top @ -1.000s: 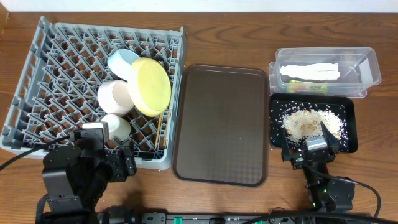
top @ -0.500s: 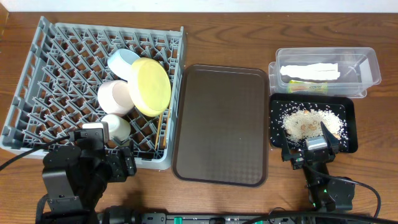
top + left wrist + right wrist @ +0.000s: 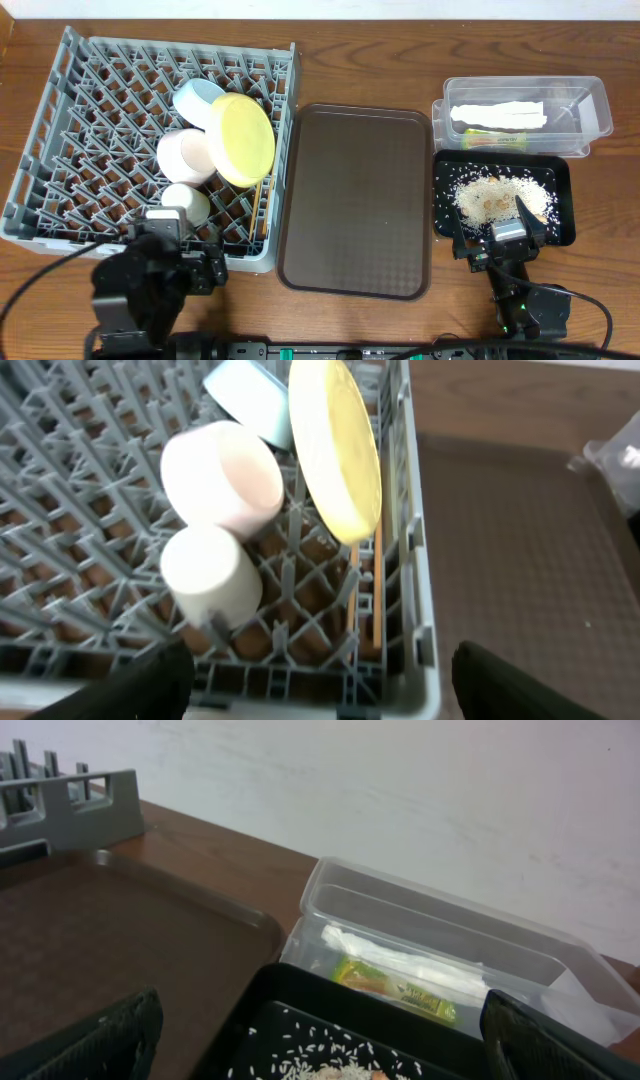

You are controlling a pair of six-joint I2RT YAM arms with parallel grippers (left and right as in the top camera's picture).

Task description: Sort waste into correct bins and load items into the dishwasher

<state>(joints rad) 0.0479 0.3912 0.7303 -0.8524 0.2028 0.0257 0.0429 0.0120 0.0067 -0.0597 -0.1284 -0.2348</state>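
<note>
The grey dishwasher rack holds the yellow plate on edge, the light blue bowl, the white bowl and the small white cup. Wooden chopsticks lie along the rack's right wall. My left gripper is open and holds nothing, just in front of the rack's near edge by the cup. The clear tub contains the white napkin and green wrapper. Rice scraps lie in the black tray. My right gripper is open over that tray's near edge.
A large brown serving tray lies between the rack and the bins with nothing on it. Bare wooden table shows behind it and along the front edge. A white wall stands behind the tub.
My left arm has shifted a little to the right along the rack's front edge. The right arm and all the objects have stayed where they were.
</note>
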